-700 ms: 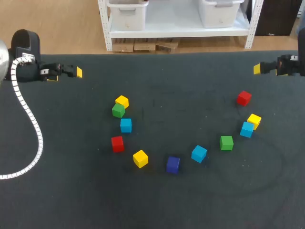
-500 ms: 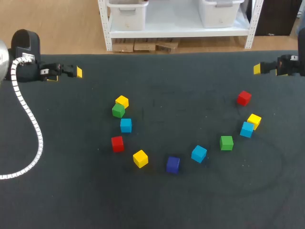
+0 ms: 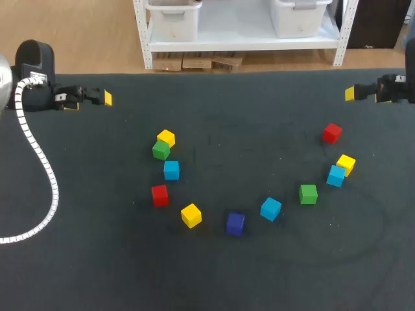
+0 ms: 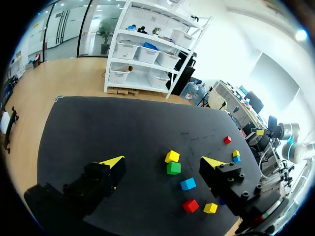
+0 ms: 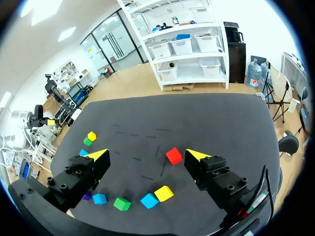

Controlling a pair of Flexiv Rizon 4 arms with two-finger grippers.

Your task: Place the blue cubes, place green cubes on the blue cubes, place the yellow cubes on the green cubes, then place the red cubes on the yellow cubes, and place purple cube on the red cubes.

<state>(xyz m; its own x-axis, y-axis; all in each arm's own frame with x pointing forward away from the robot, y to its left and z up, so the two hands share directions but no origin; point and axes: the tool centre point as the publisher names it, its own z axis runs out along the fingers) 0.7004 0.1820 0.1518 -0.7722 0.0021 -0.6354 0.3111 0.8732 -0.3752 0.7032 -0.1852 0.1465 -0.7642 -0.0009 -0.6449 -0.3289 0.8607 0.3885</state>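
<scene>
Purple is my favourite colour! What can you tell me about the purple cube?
The small dark purple cube looks like painted wood, with plain flat faces. It sits flat on the dark table, turned slightly, at the near side of the curve of cubes, between a yellow cube and a light blue cube. No other cube touches it or rests on it.

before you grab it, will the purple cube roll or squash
Probably neither. The purple cube rests on a flat face, so a push should slide it, not roll it. Its sharp, even edges suggest a rigid block.
</scene>
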